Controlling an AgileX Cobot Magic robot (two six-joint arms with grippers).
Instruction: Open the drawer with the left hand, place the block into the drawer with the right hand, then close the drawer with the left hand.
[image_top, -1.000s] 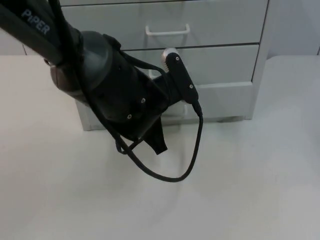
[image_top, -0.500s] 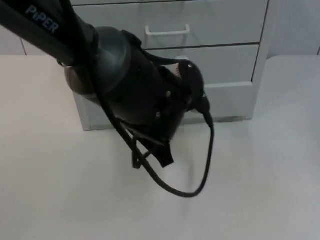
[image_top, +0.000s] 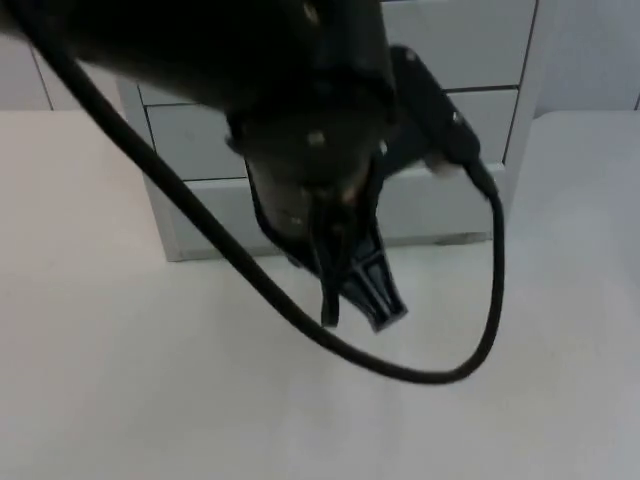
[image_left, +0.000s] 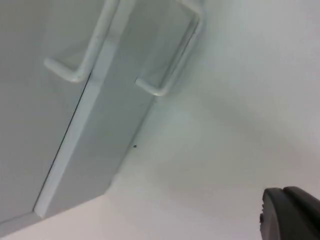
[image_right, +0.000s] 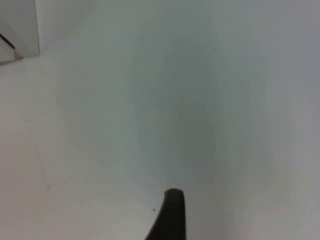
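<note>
Drawers in a pale grey cabinet (image_top: 470, 150) were seen behind the left gripper (image_top: 358, 290), which hung above the white table (image_top: 150, 400) just in front of the cabinet's base. Its two black fingers (image_top: 378, 290) pointed down toward the table, close together; whether they were parted or pressed together could not be told, and nothing could be seen held in them. From the left wrist, two white bar handles (image_left: 170, 65) were seen on the drawer fronts (image_left: 105, 125) ahead of the gripper, apart from its black fingertip (image_left: 292, 215), and the lowest drawer front stuck out a little from the cabinet. The right gripper (image_right: 170, 215) was seen from the right wrist as one dark fingertip over bare table, with an edge of the cabinet (image_right: 20, 30) well ahead of it; its grip could not be judged.
</note>
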